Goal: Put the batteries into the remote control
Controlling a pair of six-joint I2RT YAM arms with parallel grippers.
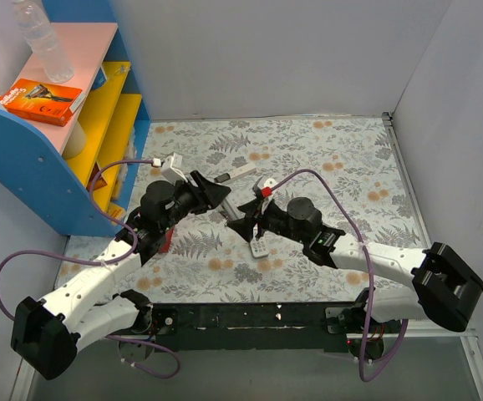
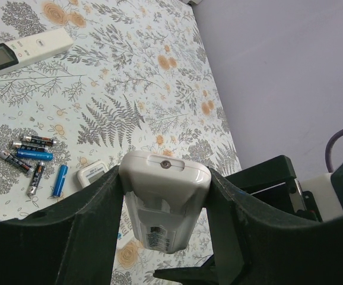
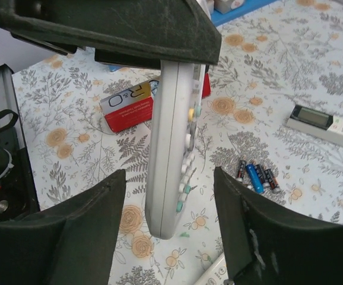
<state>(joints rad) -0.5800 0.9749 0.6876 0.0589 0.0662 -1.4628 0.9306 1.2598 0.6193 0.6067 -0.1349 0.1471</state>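
Observation:
My left gripper (image 2: 165,178) is shut on the top end of a grey-white remote control (image 2: 162,208) and holds it at a slant above the table. In the right wrist view the remote (image 3: 171,148) hangs with its buttons facing right, between the open fingers of my right gripper (image 3: 170,173), which do not touch it. Several small batteries (image 2: 35,163), blue and black, lie together on the flowered table; they also show in the right wrist view (image 3: 256,175). In the top view the left gripper (image 1: 218,195) and right gripper (image 1: 248,210) meet mid-table.
A long white remote with a display (image 2: 26,50) lies beyond the batteries. A small white remote (image 1: 260,248) lies below the grippers. A red box (image 3: 127,107) sits on the table by the left arm. A blue and yellow shelf (image 1: 99,125) stands at the left.

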